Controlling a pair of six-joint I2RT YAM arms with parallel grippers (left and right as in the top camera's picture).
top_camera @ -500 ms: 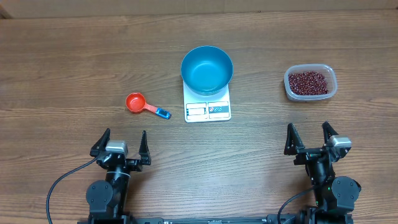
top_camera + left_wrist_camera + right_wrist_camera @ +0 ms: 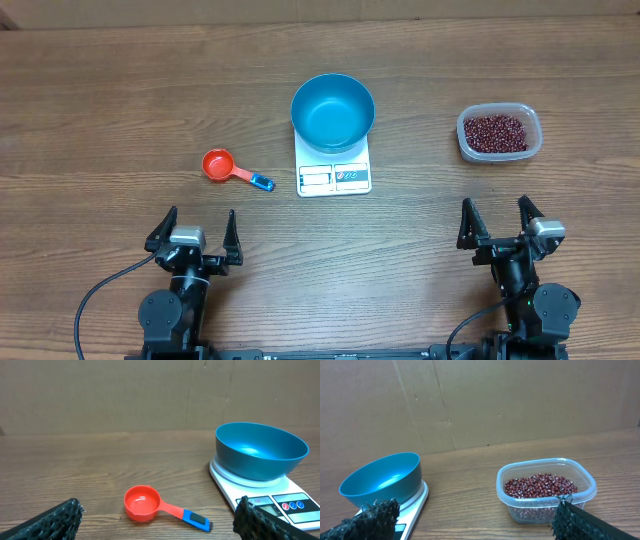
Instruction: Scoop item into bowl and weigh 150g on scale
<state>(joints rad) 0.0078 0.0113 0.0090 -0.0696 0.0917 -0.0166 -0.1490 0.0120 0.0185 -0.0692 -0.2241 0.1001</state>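
We see the left gripper [image 2: 200,214] and right gripper [image 2: 494,204] spread, empty; the bowl [image 2: 333,110] sits on the scale [image 2: 334,178], presumably for direct weighing.

Red scoop [image 2: 222,166] — blue-tipped handle — lies on wooden table [image 2: 100,100]; clear tub [image 2: 536,140] far right.

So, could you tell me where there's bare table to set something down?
Bare wood: left of the red scoop, between the scale and the bean tub, and in front between the left fingers and right fingers. Crowded: the scale, carrying the blue bowl.
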